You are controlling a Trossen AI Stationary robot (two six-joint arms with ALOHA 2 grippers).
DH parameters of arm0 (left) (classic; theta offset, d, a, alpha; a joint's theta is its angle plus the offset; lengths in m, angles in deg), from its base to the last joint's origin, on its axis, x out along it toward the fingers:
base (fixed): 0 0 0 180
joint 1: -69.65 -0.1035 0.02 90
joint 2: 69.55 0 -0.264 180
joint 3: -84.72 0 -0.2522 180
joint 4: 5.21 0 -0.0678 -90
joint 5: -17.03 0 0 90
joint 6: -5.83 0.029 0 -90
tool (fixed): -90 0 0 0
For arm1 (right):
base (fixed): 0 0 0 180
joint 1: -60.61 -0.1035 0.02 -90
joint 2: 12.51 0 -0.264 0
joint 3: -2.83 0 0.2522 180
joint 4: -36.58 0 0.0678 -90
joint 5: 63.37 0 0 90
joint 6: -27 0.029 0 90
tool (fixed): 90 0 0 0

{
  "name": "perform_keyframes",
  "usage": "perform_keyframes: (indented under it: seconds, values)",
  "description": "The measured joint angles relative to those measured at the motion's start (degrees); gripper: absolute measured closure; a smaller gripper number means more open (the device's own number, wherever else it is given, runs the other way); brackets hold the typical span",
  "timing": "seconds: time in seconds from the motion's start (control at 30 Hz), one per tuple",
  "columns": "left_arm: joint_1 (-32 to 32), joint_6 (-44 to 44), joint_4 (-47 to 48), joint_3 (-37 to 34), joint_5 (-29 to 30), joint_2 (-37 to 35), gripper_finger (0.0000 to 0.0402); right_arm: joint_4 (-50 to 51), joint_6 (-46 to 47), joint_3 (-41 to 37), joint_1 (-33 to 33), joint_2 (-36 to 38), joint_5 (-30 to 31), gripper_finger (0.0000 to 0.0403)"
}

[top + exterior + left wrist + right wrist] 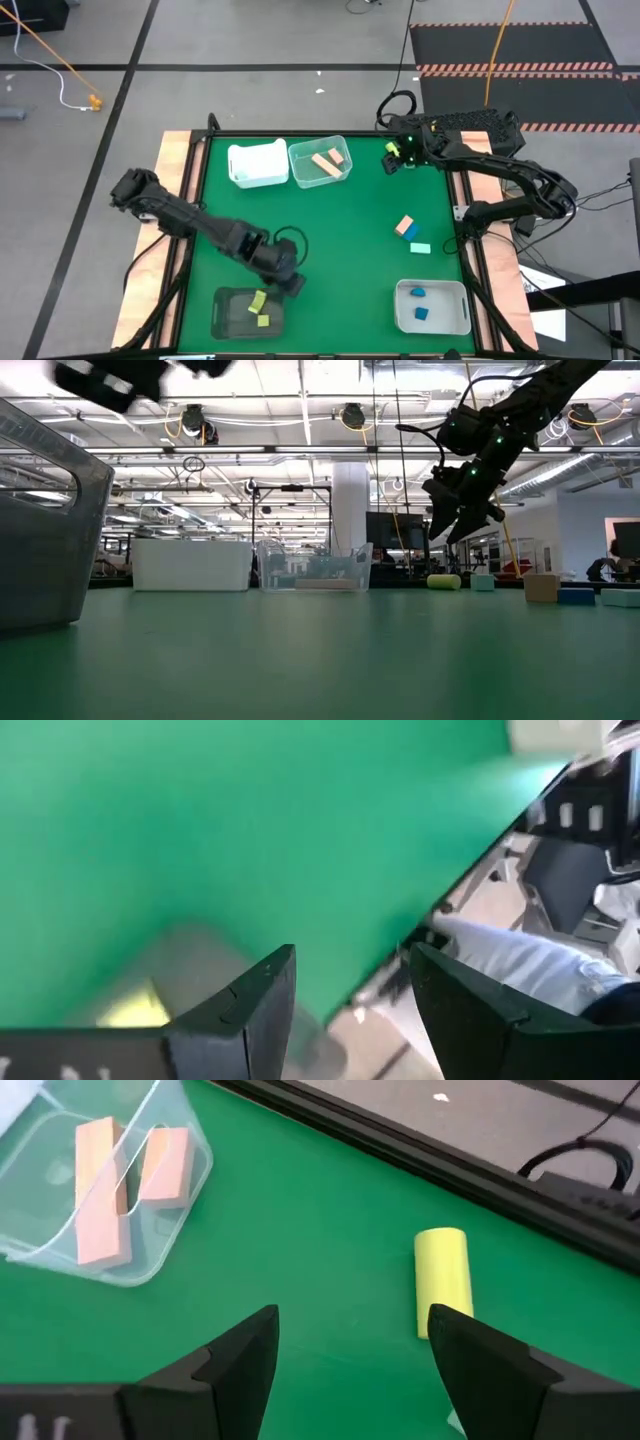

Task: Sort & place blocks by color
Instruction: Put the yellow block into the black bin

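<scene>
Already the blocks sit partly sorted: two yellow-green pieces [261, 309] lie in the dark bin [222, 314] at the near left, two blue ones [419, 302] in the white bin [455, 322] at the near right, and two salmon bars [100, 1188] in the clear bin [340, 176] at the far side, each colour evidently gathered into its own container. Loose on the green worktop [330, 240] remain a yellow roll [442, 1282] near the far right corner and, well apart from it, a tan block [405, 226] touching a blue one, with a mint piece [420, 247] just beside them. The roll is a smooth, rounded cylinder lying on its side; the bars are flat-faced with crisp edges, and the clear bin's thin wall is glossy and see-through. The right pincer [350, 1370] hangs above the roll with its jaws wide and empty, seemingly lined up to take it. The left pincer [350, 1010] hovers over the dark bin's far edge, jaws apart with nothing between them, which suggests a drop there. A second white bin [258, 163] stands beside the clear one.
</scene>
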Motion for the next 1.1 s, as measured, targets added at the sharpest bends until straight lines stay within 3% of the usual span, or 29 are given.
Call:
perform_keyframes:
  seconds: [0.3, 0.53, 0.63, 0.77, 1.1]
  values:
    - [-14.19, 22.71, 0.01, 0.00, -1.63, 0.00, 0.0204, -0.85, 2.84, 0.00, 0.04, -7.32, 1.74, 0.0156]
    - [-23.17, 32.61, 0.01, 0.00, -4.78, 0.00, 0.0204, -6.99, 2.32, 0.00, 0.41, -11.92, 1.76, 0.0156]
    - [-25.34, 35.67, 0.03, 0.00, -6.44, 0.00, 0.0204, -7.20, 3.30, 0.00, 1.07, -12.21, 2.19, 0.0156]
    - [-26.92, 40.71, 0.07, 0.00, -6.71, -0.02, 0.0204, -7.30, 2.55, 0.00, 2.44, -12.17, 7.82, 0.0156]
    - [-31.36, 49.78, 0.37, 0.00, -6.71, -0.04, 0.0204, -6.97, 0.86, -0.01, 6.37, -14.83, 4.36, 0.0156]
